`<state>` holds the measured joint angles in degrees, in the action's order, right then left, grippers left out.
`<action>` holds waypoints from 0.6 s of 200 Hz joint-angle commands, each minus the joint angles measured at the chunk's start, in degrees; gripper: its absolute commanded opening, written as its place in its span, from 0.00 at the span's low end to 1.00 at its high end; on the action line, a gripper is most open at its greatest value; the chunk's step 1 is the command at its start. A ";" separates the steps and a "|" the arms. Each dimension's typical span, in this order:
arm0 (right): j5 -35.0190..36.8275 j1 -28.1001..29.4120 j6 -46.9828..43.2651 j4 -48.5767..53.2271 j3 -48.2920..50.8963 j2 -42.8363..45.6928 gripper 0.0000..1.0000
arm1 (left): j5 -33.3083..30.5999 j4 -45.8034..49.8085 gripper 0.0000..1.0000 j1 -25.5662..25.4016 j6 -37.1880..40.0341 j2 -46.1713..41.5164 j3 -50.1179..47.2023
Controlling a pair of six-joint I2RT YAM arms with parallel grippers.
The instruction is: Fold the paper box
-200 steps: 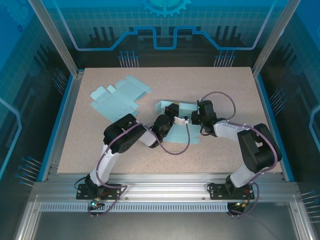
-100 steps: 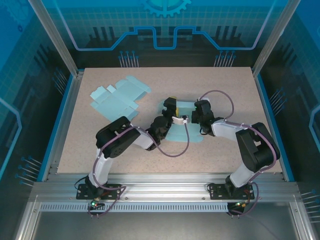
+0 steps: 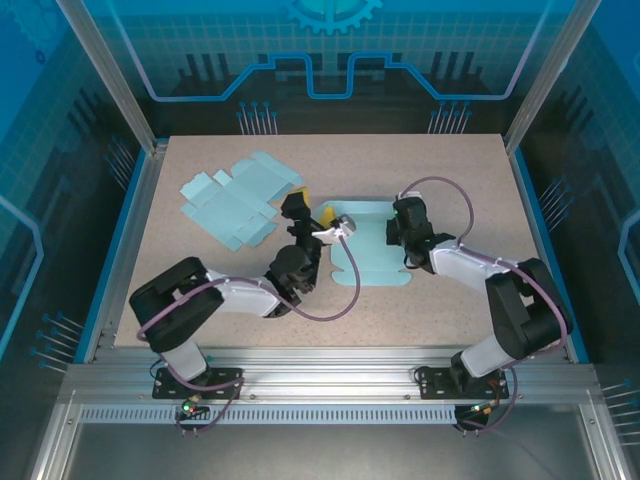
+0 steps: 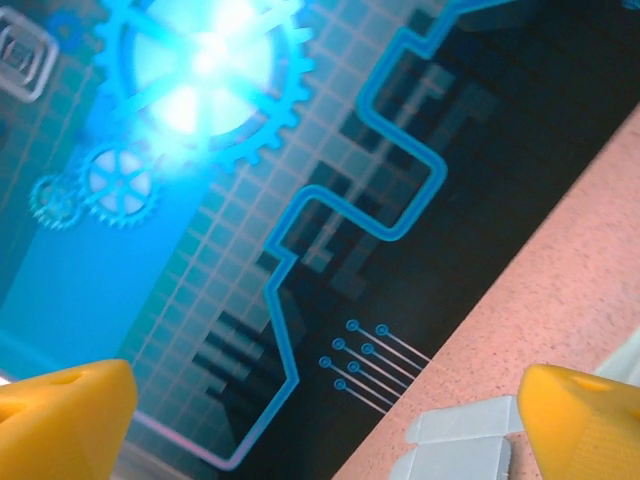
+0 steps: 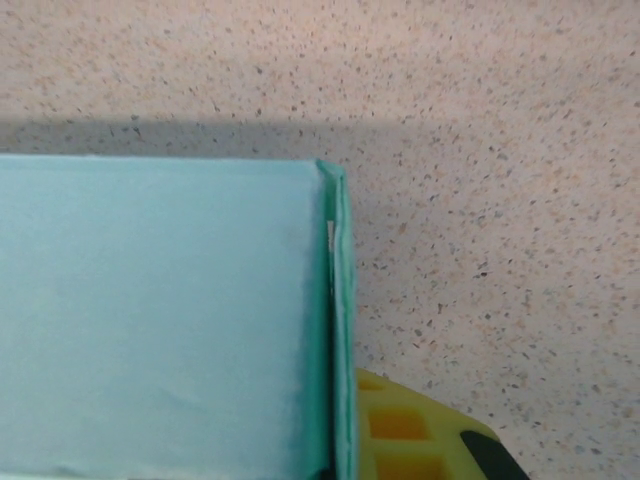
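Speckled beige table (image 3: 200, 270) sits inside a blue-lit enclosure, with a glowing gear printed on the back panel (image 4: 190, 80). The paper box (image 3: 370, 262), teal and only partly folded, lies near the middle of the table, slightly right of centre, most of it still flat. Its right edge meets the right gripper (image 3: 398, 236), which comes in low from the right.

From the right wrist, a teal panel (image 5: 160, 320) ends in an upturned folded edge, and one yellow pad (image 5: 400, 430) sits just beside that edge on its outer side. The other pad is hidden by the paper, so I cannot tell whether the fingers are pinching it.

To the left of the box, the left gripper (image 3: 312, 206) is raised and tilted upward, its yellow fingertips (image 4: 585, 420) spread wide apart and holding nothing. A stack of pale flat blanks (image 3: 238, 200) lies at the far left of the table, well apart from the box; the corner of one (image 4: 462, 440) appears between the left fingers.
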<state>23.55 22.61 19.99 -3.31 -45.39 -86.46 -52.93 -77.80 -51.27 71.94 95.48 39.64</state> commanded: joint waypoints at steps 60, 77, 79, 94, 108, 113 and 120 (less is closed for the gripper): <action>-2.74 -0.60 -2.80 4.10 2.69 8.45 0.00 | -11.44 41.17 0.99 -0.81 -42.44 -27.26 -1.04; -3.93 -0.74 -3.10 3.43 3.11 7.36 0.00 | 8.17 69.93 0.99 5.79 -68.91 -39.15 1.01; -4.06 -0.73 -3.11 3.34 3.11 7.13 0.00 | 10.60 71.28 0.99 6.94 -71.14 -40.35 0.71; -5.08 -0.82 -3.29 2.46 3.37 5.60 0.00 | 21.10 72.17 0.99 14.87 -83.03 -48.36 -3.62; -5.00 -0.90 -3.03 2.66 3.01 4.16 0.00 | 23.10 71.82 0.99 18.23 -86.07 -53.56 -6.34; -5.21 -0.90 -3.03 2.85 2.73 3.84 0.00 | 22.32 72.54 0.99 18.92 -86.74 -54.73 -6.73; -5.93 -0.88 -3.34 2.76 2.44 3.67 0.00 | 21.27 74.07 0.99 19.42 -87.64 -55.83 -6.65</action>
<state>19.81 22.22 17.47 0.38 -42.72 -81.21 -40.73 -17.08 -34.06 2.85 43.35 35.70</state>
